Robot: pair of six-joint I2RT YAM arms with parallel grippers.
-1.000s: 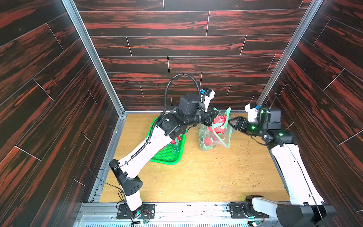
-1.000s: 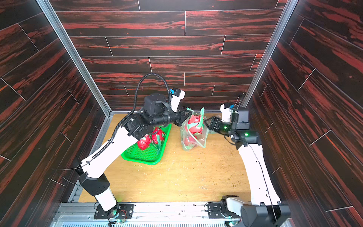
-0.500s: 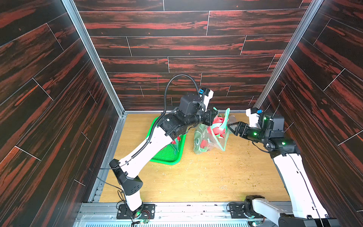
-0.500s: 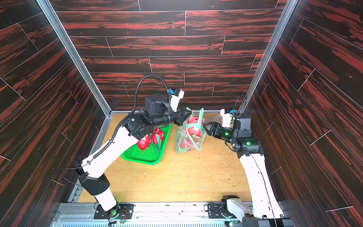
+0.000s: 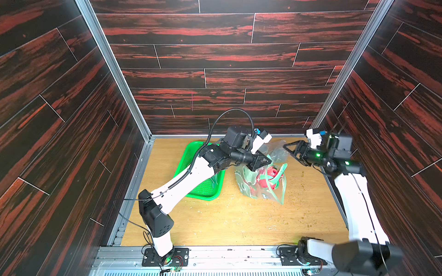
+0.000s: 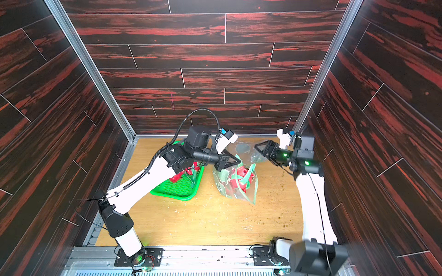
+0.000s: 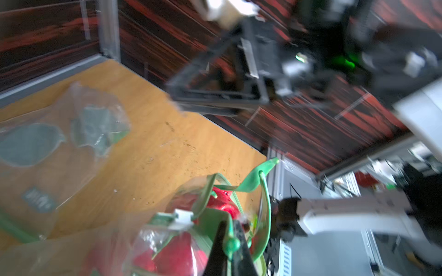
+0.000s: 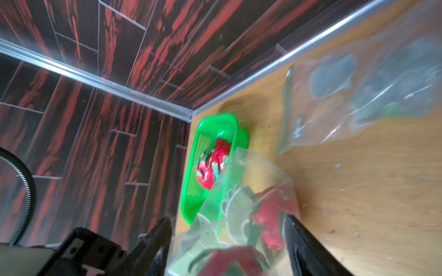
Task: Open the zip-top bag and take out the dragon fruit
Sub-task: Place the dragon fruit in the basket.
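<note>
The clear zip-top bag (image 5: 251, 186) (image 6: 224, 184) stands mid-table with red, green-scaled dragon fruit (image 5: 269, 178) (image 6: 239, 181) (image 7: 222, 200) (image 8: 270, 222) inside. My left gripper (image 5: 269, 162) (image 6: 239, 162) (image 7: 230, 241) is shut on the bag's green zip edge at the top, holding it up. My right gripper (image 5: 288, 153) (image 6: 259, 153) (image 8: 227, 236) hangs open to the right of the bag, above the table and apart from it, with nothing between its fingers. Two more dragon fruit (image 6: 178, 176) (image 8: 212, 165) lie in the green basket.
The green perforated basket (image 5: 205, 188) (image 6: 177, 188) (image 8: 191, 203) sits left of the bag, partly under my left arm. An empty clear bag (image 5: 275, 150) (image 6: 244, 149) (image 7: 59, 133) (image 8: 334, 95) lies by the back wall. Crumbs dot the wooden table. Dark walls close three sides.
My right gripper has opened wider and drawn back to the right, away from the bag's edge. The bag has shifted toward the front under my left gripper's hold.
</note>
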